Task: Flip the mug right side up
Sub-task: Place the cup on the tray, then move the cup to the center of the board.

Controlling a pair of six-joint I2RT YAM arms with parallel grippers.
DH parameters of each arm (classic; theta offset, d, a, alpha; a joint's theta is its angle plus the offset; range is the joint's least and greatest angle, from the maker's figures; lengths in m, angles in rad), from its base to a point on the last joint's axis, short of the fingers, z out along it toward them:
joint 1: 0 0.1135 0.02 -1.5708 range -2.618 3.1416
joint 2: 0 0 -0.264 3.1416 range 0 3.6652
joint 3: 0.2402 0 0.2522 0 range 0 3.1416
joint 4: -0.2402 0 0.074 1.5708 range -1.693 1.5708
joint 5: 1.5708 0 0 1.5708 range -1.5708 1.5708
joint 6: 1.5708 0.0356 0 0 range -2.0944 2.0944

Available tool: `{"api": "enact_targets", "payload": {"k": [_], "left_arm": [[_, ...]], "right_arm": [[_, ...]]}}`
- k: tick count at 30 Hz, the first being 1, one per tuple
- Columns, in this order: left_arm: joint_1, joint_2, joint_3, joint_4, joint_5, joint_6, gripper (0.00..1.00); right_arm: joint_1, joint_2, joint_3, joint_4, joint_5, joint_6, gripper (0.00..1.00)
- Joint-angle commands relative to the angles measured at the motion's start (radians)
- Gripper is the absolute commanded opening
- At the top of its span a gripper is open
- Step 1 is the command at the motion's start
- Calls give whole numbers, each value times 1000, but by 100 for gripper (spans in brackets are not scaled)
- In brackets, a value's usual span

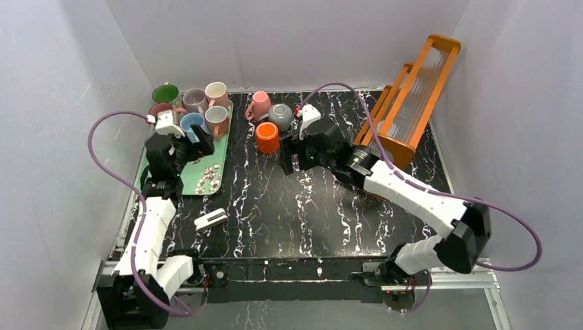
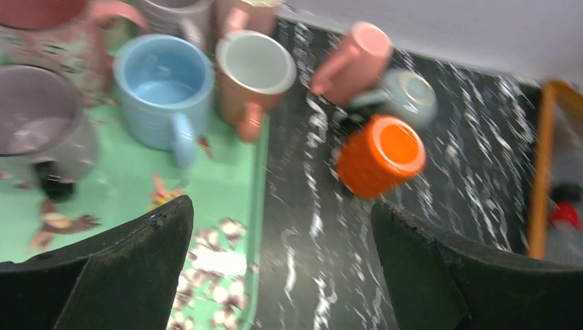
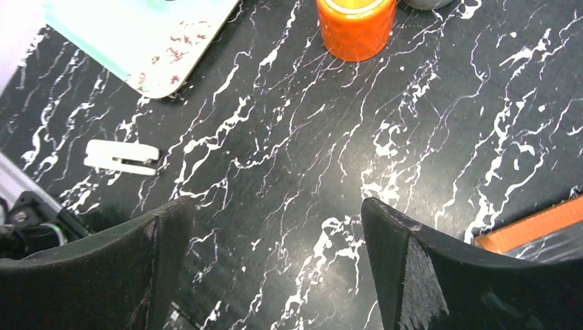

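Note:
An orange ribbed mug (image 1: 267,137) stands on the black marble table with its closed flat end up; it also shows in the left wrist view (image 2: 380,155) and the right wrist view (image 3: 355,27). Behind it a pink mug (image 1: 258,105) stands and a grey mug (image 1: 280,116) sits beside it. My right gripper (image 1: 289,161) is open and empty just right of the orange mug, over bare table (image 3: 275,254). My left gripper (image 1: 196,141) is open and empty over the green tray's right edge (image 2: 282,261), left of the orange mug.
A green tray (image 1: 198,187) at the left holds several upright mugs, among them a blue one (image 2: 165,89) and a pink-brown one (image 2: 253,72). An orange rack (image 1: 412,96) stands at the right back. A white clip (image 1: 210,219) lies near the front.

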Motion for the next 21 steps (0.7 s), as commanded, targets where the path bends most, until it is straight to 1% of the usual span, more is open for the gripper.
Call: {"api": "enact_targets", "payload": {"k": [1, 4, 7, 9, 12, 16, 21], "left_arm": [[-103, -114, -75, -47, 202, 25, 98], [-156, -179, -127, -47, 216, 50, 98], [-196, -196, -173, -26, 255, 40, 98], [-216, -210, -183, -48, 287, 64, 98], [-267, -245, -173, -109, 222, 89, 98], [-304, -282, -168, -196, 110, 94, 98], [-316, -292, -100, -328, -142, 36, 98]], "right_arm": [[-23, 99, 102, 70, 28, -84, 99], [-45, 186, 163, 80, 32, -116, 99], [-65, 273, 224, 100, 25, -157, 99], [-77, 333, 284, 87, 13, -193, 99], [-106, 420, 395, 44, 6, -228, 96], [-161, 516, 478, 29, -57, -229, 90], [-196, 631, 569, 33, -125, -212, 84]]}}
